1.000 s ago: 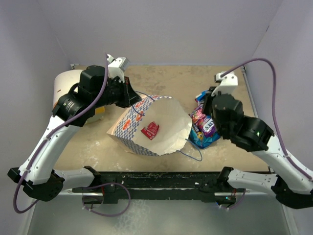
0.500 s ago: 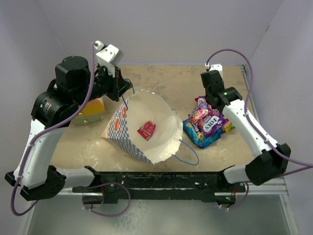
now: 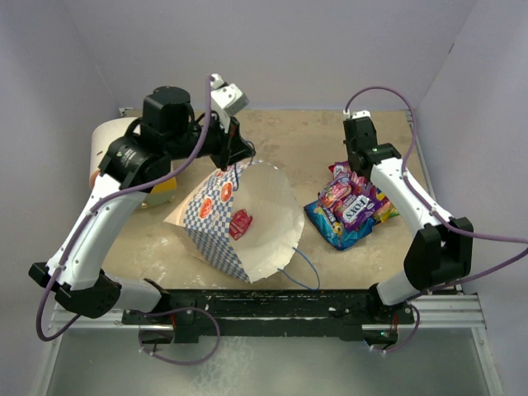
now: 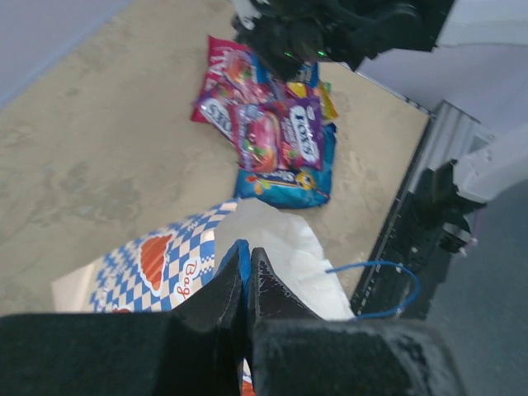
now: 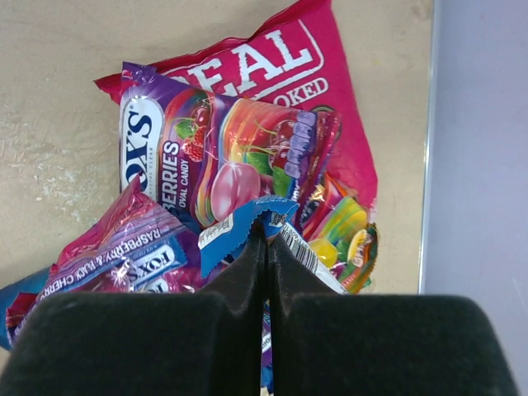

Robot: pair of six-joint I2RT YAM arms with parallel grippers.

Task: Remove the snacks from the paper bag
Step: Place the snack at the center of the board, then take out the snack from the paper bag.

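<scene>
While the left jaws are pinching the blue cord handle of the paper bag (image 3: 268, 210) and holding its mouth tilted up, one red packet (image 3: 240, 223) is lying inside on the cream lining. A white-and-orange roll (image 3: 106, 148) is sitting behind the left arm (image 3: 99, 223), at the worktop's left edge. The right jaws are pressing together over the pile of snacks (image 3: 353, 206) near the right edge, with a small blue wrapper (image 5: 239, 227) at their tips; whether it is caught cannot be told. Bare beige worktop (image 3: 289, 140) is lying open between bag and pile and toward the back. Pale walls are closing in three sides, and a black rail (image 3: 264, 301) is running along the near edge.
</scene>
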